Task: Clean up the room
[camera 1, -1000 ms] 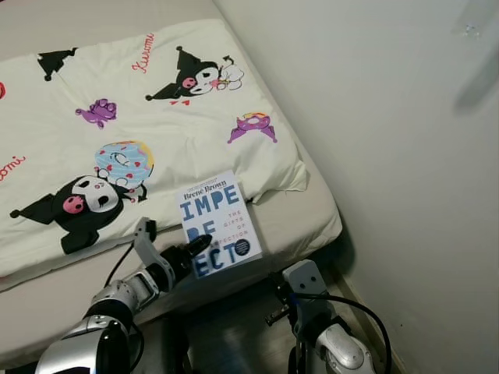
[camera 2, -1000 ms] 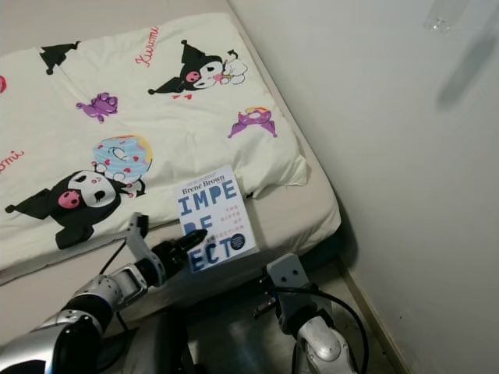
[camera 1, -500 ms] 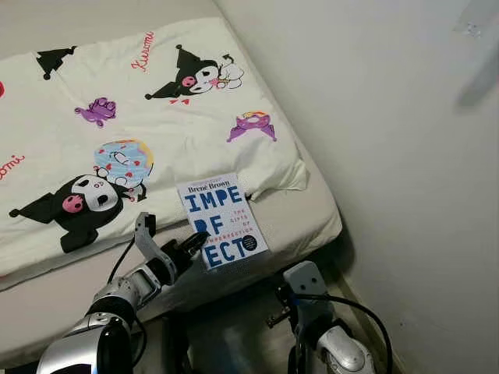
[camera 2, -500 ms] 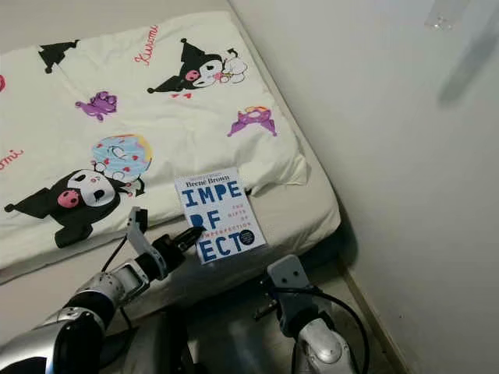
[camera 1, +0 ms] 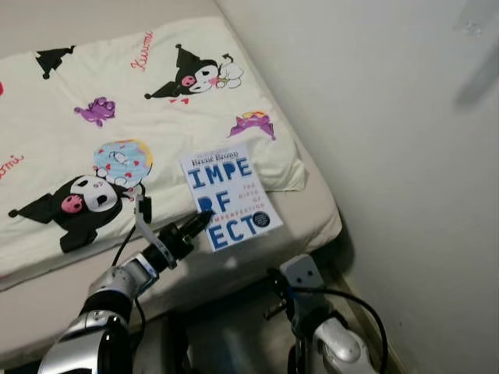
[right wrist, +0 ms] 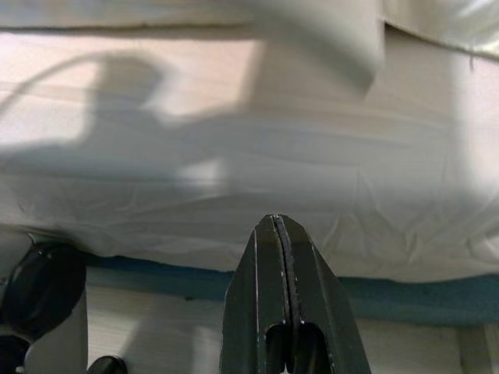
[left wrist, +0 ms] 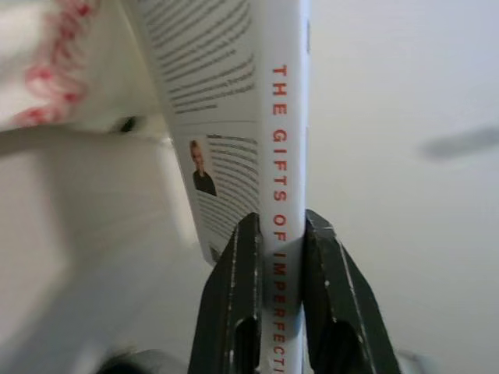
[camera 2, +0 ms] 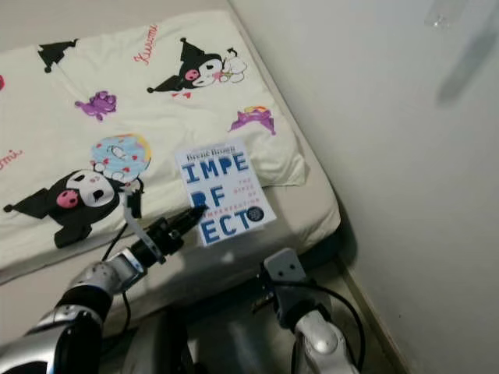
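Observation:
A white paperback book point(camera 1: 229, 195) with big blue letters on its cover is held above the near right corner of the bed point(camera 1: 312, 222). My left gripper point(camera 1: 199, 221) is shut on the book's near left edge; in the left wrist view the two black fingers point(left wrist: 234, 300) pinch the spine point(left wrist: 281, 179) with red lettering. The book's far end reaches over the edge of the cartoon-print blanket point(camera 1: 117, 117). My right arm point(camera 1: 312, 312) hangs low beside the bed. Its gripper point(right wrist: 276, 296) is shut with nothing in it, facing the mattress side.
A pale wall point(camera 1: 390, 117) runs along the bed's right side, leaving a narrow strip of floor point(camera 1: 366, 319) at the corner. The blanket covers most of the mattress top; a bare beige sheet point(camera 1: 47, 296) lies along the near edge.
My left gripper has carried the book up and farther over the bed, toward the blanket. The right arm has stayed low.

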Robot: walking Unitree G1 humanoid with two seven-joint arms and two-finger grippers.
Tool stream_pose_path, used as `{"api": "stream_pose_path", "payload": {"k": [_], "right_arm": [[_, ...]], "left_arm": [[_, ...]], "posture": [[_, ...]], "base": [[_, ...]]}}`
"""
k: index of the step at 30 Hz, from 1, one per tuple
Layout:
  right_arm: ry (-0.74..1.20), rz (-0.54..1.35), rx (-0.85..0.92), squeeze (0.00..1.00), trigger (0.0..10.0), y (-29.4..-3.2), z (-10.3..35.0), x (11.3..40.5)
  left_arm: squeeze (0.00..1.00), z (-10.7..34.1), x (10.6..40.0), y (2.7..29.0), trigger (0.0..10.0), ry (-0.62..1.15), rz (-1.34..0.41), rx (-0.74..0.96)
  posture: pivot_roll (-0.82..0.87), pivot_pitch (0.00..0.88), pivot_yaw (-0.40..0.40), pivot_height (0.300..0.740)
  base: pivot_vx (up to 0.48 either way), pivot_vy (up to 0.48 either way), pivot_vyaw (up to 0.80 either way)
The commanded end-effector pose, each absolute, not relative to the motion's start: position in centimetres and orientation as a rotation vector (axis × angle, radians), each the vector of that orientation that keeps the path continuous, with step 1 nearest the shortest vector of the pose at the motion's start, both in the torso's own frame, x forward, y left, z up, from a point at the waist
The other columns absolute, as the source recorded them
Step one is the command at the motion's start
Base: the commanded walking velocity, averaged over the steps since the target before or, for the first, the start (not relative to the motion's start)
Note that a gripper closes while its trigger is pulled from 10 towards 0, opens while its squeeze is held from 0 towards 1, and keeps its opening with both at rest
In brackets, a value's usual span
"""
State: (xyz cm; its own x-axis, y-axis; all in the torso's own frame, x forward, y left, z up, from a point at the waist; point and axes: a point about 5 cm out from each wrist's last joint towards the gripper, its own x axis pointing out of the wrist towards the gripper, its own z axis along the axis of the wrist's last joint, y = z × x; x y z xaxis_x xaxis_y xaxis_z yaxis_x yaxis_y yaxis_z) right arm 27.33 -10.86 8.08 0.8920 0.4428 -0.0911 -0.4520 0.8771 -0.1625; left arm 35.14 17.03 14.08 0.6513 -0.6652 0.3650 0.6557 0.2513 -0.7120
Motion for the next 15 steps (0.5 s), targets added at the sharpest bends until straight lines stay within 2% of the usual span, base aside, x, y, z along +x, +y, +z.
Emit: {"api": "stream_pose_path", "payload": {"k": [1, 8, 11, 12, 13, 15], "right_arm": [[0.091, 0.466, -0.178, 0.00, 10.0, -10.9, 6.9, 26.7], [0.102, 0.459, -0.176, 0.00, 10.0, -11.0, 6.2, 26.6], [0.102, 0.446, -0.166, 0.00, 10.0, -10.9, 6.0, 26.9], [0.100, 0.443, -0.164, 0.00, 10.0, -10.9, 6.0, 27.0], [0.100, 0.443, -0.164, 0.00, 10.0, -10.9, 6.0, 27.0], [0.096, 0.439, -0.162, 0.00, 10.0, -10.9, 6.0, 27.2]], "left_arm": [[0.00, 13.9, 34.2, 17.6, 0.0, -0.005, -0.944, -0.990], [0.00, 14.5, 31.8, 18.4, 0.0, -0.043, -0.952, -0.962], [0.00, 15.2, 31.1, 19.9, 0.0, -0.155, -0.781, -0.929], [0.00, 15.0, 31.6, 20.5, 0.0, -0.179, -0.627, -0.837], [0.00, 15.0, 31.6, 20.5, 0.0, -0.179, -0.627, -0.837], [0.00, 14.7, 32.3, 21.3, 0.0, -0.201, -0.388, -0.677]], "posture": [[-0.13, 0.385, 0.037, 0.571], [-0.10, 0.340, 0.034, 0.571], [-0.08, 0.309, 0.030, 0.571], [-0.08, 0.293, 0.029, 0.571], [-0.08, 0.293, 0.029, 0.571], [-0.07, 0.285, 0.028, 0.571]], "base": [[0.000, 0.000, 0.00], [0.000, 0.000, 0.00], [0.000, 0.000, 0.00], [0.000, 0.000, 0.00], [0.000, 0.000, 0.00], [0.000, 0.000, 0.00]]}}
